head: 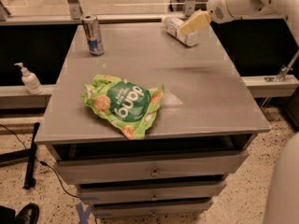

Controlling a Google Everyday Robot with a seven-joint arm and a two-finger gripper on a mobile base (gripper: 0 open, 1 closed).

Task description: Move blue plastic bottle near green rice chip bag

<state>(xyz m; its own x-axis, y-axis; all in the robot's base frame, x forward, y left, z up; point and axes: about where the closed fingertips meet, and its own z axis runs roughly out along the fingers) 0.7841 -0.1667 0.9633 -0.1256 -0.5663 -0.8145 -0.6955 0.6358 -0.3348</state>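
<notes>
The blue plastic bottle (172, 26) lies on its side at the back of the grey cabinet top (205, 97), just right of centre, with its white cap pointing left. The green rice chip bag (124, 104) lies crumpled near the front left of the top, well apart from the bottle. My gripper (194, 23) reaches in from the upper right on a white arm and sits right over the bottle's right half, hiding part of it. I cannot tell whether it touches the bottle.
A silver-blue metal can (93, 35) stands at the far left of the top. A white pump dispenser bottle (29, 78) stands on a lower ledge to the left. Drawers (152, 171) are below the front edge. A railing runs behind the cabinet.
</notes>
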